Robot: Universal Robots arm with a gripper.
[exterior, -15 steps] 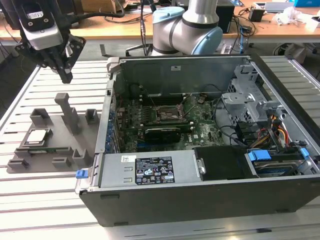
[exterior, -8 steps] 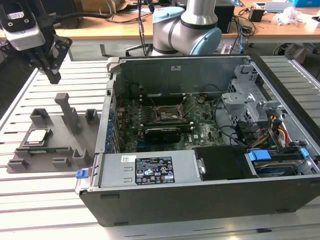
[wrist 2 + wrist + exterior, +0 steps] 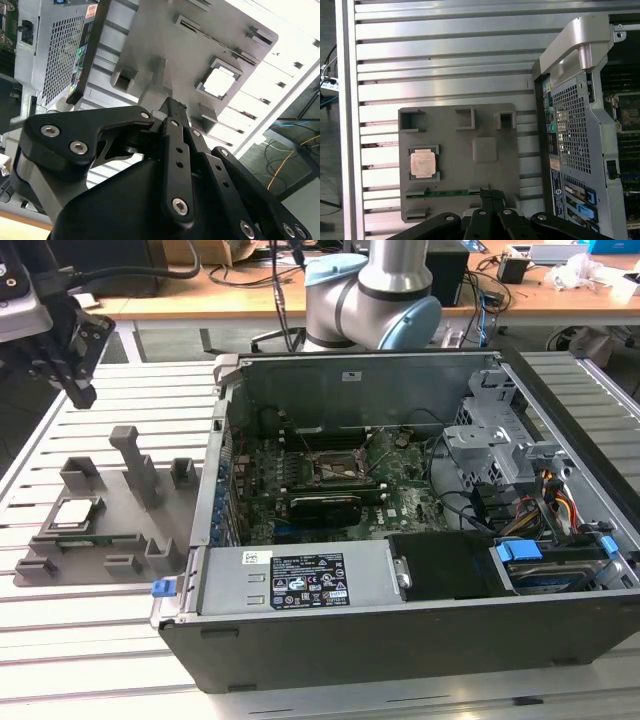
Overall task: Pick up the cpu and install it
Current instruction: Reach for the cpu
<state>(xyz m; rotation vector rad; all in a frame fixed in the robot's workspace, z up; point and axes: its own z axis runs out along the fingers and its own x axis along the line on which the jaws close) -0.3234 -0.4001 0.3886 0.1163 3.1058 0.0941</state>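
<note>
— Surface?
— Slotted aluminium table (image 3: 90, 640). Behind it, a wooden desk (image 3: 170, 302) strewn with cables.

— Around the work?
— Toward the exterior view's right, an open computer case (image 3: 400, 655), taking up much of the table. Behind the case, the arm's base (image 3: 372, 300).

— Inside the case?
— A green motherboard (image 3: 410, 502) with a socket (image 3: 335, 468) near its middle. Just in front of that socket, a long black expansion card (image 3: 325, 507). At the exterior view's right, a metal drive cage (image 3: 490, 440). Along the near wall, a labelled power supply (image 3: 300, 582).

— And outside the case?
— Just beside it, at the exterior view's left, a grey holder tray (image 3: 125, 520) with upright blocks (image 3: 135, 465). One low block just behind the chip, the tallest off to its side.

— In the tray?
— Seated in a rectangular recess: the cpu (image 3: 75, 512). Along one edge, in the first wrist view, a thin green strip (image 3: 445, 192) in a slot.

— Which way up?
— Flat, silvery top upward and open to view. Slightly rectangular, with its longer axis up and down in the first wrist view. Edges parallel to the tray's edges.

— Gripper?
— Gripper (image 3: 80, 395) hanging above the table, past the tray's far edge in the exterior view and well apart from the cpu. In both wrist views, fingertips (image 3: 485, 195) pressed together, clamped on nothing.
</note>
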